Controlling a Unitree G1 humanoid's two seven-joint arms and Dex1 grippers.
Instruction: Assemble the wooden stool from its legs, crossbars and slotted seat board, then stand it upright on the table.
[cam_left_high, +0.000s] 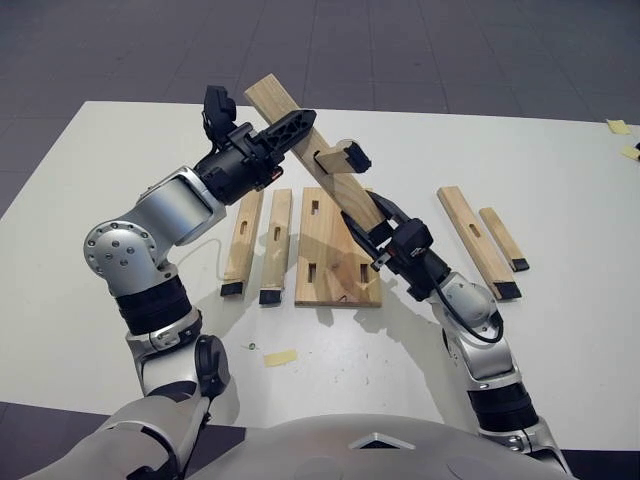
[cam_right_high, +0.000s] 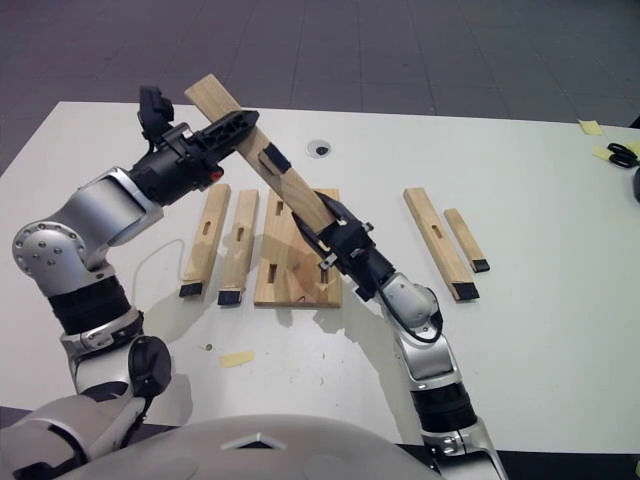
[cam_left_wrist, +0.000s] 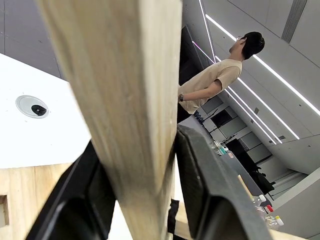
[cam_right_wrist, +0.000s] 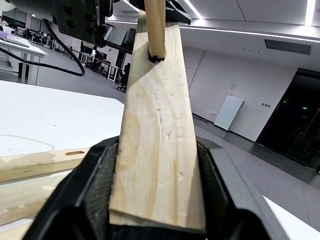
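Note:
A long wooden leg (cam_left_high: 352, 195) hangs tilted above the slotted seat board (cam_left_high: 325, 270), which lies flat at the table's middle. My left gripper (cam_left_high: 292, 128) is shut on the leg's upper part, its black fingers (cam_left_wrist: 210, 190) pressing both faces of the leg (cam_left_wrist: 130, 100). My right gripper (cam_left_high: 378, 238) is shut on the leg's lower end (cam_right_wrist: 160, 140), just over the board. A short crossbar (cam_left_high: 340, 155) with a black tip sticks through the leg's slot between the two grippers. Left of the board, two more legs (cam_left_high: 243, 240) (cam_left_high: 275, 245) lie side by side.
Right of the board lie another leg (cam_left_high: 475, 240) and a short crossbar (cam_left_high: 502, 238). A yellow tape scrap (cam_left_high: 280, 357) is near the front edge of the white table (cam_left_high: 560, 350). A cable hole (cam_right_high: 320, 149) sits at the back, scissors (cam_right_high: 622, 152) at the far right.

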